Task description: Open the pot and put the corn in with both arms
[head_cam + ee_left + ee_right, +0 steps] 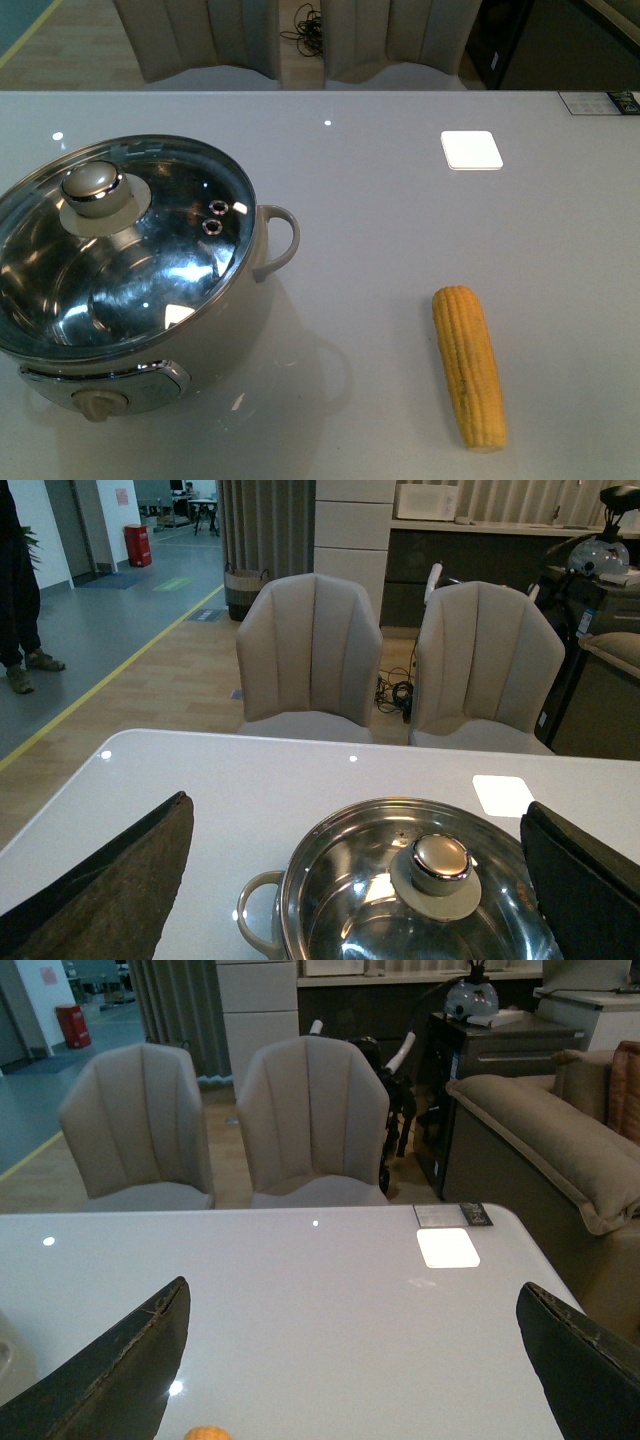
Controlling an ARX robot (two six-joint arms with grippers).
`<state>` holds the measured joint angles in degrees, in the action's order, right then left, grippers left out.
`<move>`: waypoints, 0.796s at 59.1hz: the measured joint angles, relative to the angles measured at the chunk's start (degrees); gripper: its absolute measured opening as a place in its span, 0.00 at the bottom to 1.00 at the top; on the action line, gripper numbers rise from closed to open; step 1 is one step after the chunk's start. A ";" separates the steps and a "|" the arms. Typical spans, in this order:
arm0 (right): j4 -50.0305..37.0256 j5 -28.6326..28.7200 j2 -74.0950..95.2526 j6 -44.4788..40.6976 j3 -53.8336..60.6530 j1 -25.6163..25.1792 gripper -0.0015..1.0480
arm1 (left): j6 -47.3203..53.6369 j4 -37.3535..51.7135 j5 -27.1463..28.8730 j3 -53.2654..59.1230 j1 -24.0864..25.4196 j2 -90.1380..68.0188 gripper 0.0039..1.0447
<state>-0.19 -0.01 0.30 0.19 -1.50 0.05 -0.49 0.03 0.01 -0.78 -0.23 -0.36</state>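
We hovered our left hand (355, 805), spread apart, back from the pot (238, 305) and its lid (150, 250), our right hand (350, 1288) likewise back from the corn (468, 365).

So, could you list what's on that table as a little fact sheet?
Pot: cream-white round electric pot, on glossy white table
Lid: glass lid with beige knob, closed on the pot
Corn: yellow corn cob, lying on the table, apart from the pot
Left claw: open, empty, facing the pot
Right claw: open, empty, above the table
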 joint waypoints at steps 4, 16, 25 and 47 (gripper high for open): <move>0.00 -0.02 0.00 0.00 0.00 0.00 0.91 | 0.00 0.00 0.00 0.02 0.00 0.00 0.93; 0.00 0.00 0.00 0.00 0.00 0.00 0.91 | 0.00 0.00 0.00 0.02 0.00 0.00 0.93; 0.00 0.00 0.00 0.00 0.00 0.00 0.91 | 0.00 0.00 0.00 0.00 0.00 0.00 0.93; 0.00 0.00 0.00 0.00 0.00 0.00 0.91 | -4.83 -8.68 1.81 -2.89 -1.46 -4.20 0.93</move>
<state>-0.19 -0.01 0.30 0.19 -1.50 0.05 -5.32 -8.64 1.83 -3.66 -1.69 -4.56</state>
